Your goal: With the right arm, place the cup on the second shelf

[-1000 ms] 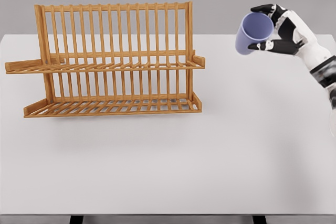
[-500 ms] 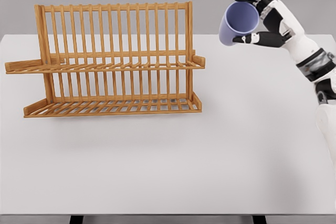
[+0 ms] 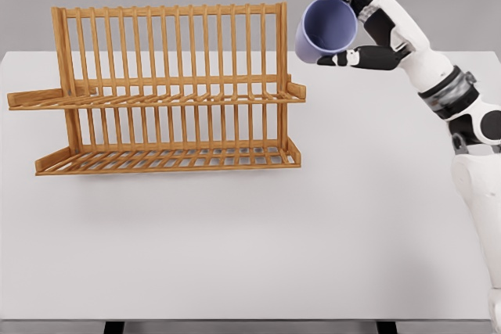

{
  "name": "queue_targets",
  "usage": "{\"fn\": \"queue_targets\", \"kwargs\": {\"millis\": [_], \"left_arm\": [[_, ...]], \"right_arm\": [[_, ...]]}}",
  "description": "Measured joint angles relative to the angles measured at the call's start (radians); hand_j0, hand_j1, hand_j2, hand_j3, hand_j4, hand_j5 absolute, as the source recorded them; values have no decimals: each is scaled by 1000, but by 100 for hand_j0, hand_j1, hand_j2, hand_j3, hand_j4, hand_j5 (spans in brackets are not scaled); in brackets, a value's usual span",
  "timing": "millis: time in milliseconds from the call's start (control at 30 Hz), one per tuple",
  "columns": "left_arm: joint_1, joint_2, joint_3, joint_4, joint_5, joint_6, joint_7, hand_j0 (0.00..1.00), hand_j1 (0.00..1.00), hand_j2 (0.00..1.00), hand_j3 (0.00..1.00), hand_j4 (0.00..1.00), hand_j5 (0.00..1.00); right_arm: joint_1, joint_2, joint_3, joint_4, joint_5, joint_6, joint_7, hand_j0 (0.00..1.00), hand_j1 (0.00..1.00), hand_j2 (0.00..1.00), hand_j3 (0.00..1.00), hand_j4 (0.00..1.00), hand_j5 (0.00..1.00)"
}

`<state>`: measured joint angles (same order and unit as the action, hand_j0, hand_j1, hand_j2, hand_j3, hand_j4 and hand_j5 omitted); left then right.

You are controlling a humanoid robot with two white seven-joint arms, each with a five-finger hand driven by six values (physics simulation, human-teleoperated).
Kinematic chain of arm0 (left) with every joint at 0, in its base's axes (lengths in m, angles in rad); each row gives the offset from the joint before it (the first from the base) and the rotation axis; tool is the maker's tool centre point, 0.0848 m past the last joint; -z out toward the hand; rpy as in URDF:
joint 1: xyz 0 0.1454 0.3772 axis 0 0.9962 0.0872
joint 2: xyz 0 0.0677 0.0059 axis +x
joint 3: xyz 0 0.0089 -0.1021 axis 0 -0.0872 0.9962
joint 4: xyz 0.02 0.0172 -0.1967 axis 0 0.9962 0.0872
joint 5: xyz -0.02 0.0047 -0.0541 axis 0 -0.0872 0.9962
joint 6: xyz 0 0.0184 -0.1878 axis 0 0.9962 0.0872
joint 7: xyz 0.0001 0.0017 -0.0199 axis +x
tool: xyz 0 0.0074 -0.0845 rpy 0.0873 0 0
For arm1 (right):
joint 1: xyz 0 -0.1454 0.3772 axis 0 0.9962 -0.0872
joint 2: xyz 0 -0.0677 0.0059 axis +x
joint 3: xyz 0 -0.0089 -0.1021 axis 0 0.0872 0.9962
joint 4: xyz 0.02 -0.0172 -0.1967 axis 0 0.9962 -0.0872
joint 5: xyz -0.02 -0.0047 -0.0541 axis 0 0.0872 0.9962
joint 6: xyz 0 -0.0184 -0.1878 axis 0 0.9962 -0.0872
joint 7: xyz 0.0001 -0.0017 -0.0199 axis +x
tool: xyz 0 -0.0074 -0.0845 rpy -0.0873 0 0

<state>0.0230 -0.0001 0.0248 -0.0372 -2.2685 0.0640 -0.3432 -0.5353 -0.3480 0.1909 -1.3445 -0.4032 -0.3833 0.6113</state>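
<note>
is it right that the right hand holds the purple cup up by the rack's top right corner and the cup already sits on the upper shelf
Not quite. The right hand does hold the purple cup up by the wooden rack's top right corner, but the head view shows the cup in the air, not on the upper shelf.
</note>
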Motion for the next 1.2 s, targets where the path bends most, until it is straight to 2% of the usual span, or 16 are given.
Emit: {"fn": "queue_targets", "kwargs": {"millis": [400,700,1200], "left_arm": [[0,0,0,0,0,0,0,100,100,100,100,100,100],[0,0,0,0,0,0,0,100,100,100,100,100,100],[0,0,0,0,0,0,0,100,100,100,100,100,100]], "right_arm": [[5,20,73,-46,2,-44,0,67,67,67,67,67,67],[12,30,106,-43,16,-88,0,68,68,68,68,68,68],[2,82,128,-27,60,-100,0,68,68,68,68,68,68]]}}
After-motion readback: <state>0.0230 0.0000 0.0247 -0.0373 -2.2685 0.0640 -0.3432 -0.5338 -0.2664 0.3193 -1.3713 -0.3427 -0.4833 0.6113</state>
